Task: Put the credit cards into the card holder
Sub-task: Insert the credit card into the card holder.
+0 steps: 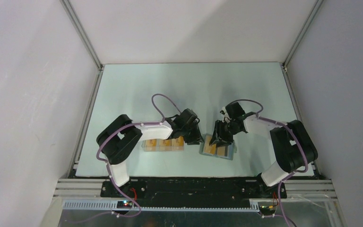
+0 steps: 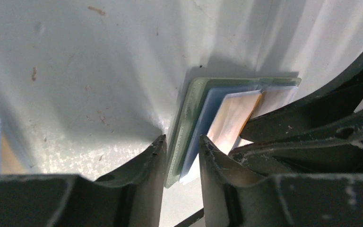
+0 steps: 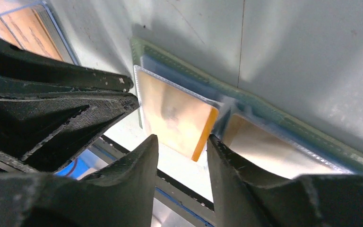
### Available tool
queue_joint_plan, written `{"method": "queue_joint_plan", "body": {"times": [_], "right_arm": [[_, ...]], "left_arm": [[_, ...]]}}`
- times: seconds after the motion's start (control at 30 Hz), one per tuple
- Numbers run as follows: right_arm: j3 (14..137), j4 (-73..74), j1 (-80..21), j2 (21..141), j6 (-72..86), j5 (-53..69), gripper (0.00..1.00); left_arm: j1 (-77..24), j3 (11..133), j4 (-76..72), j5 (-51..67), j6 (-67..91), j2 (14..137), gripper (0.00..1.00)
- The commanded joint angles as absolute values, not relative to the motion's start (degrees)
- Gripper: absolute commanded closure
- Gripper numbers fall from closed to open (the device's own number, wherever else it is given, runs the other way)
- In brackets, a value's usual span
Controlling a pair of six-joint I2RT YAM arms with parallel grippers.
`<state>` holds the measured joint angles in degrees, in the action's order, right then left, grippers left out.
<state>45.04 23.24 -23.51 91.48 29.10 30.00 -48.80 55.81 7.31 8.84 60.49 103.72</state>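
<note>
While the card holder (image 1: 203, 150) lies open on the table just in front of the right arm, its long side running left to right and slightly askew, both grippers crowd over it, and the next move depends on how one card (image 3: 175, 111) sits against its pocket. In the right wrist view that orange card lies face up on the blue lining. It is slanted against the holder's green border, and its near corner points straight into the gap of the right gripper (image 3: 182, 140). The card is directly below and ahead of those fingers, so I judge the right arm the one to work it. A second card (image 3: 269, 149) beside it already looks tucked under a clear sleeve. The right fingers stand apart with nothing between them but the view down onto the card's corner, and I cannot tell whether either one touches it. The left gripper (image 2: 183, 138) sits at the holder's left end, its fingers drawn close with only a narrow gap. The green edge and blue lining run into that gap, but I cannot tell whether the fingers are pressing on the edge or only straddling it. The clear box (image 1: 144, 144), with more cards in it, stands just left of the holder, beneath the left arm.
</note>
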Motion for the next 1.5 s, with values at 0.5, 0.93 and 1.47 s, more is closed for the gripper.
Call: {"method": "queue_joint_plan", "body": {"times": [0.5,0.93,1.47], "right_arm": [[44.62,34.22,-19.12,82.87,20.82,19.61,0.55],[42.05,27.38,-18.34,91.63,21.96,26.01,0.77],[47.25,24.84,-23.24,95.87,25.20,30.41,0.78]], "left_arm": [[-46.07,51.91,-5.95,20.85,64.32,108.59,0.49],[-46.22,49.31,-16.62,27.14,69.05,105.55,0.58],[-51.03,50.04,-21.94,28.43,72.67,97.05,0.54]]}}
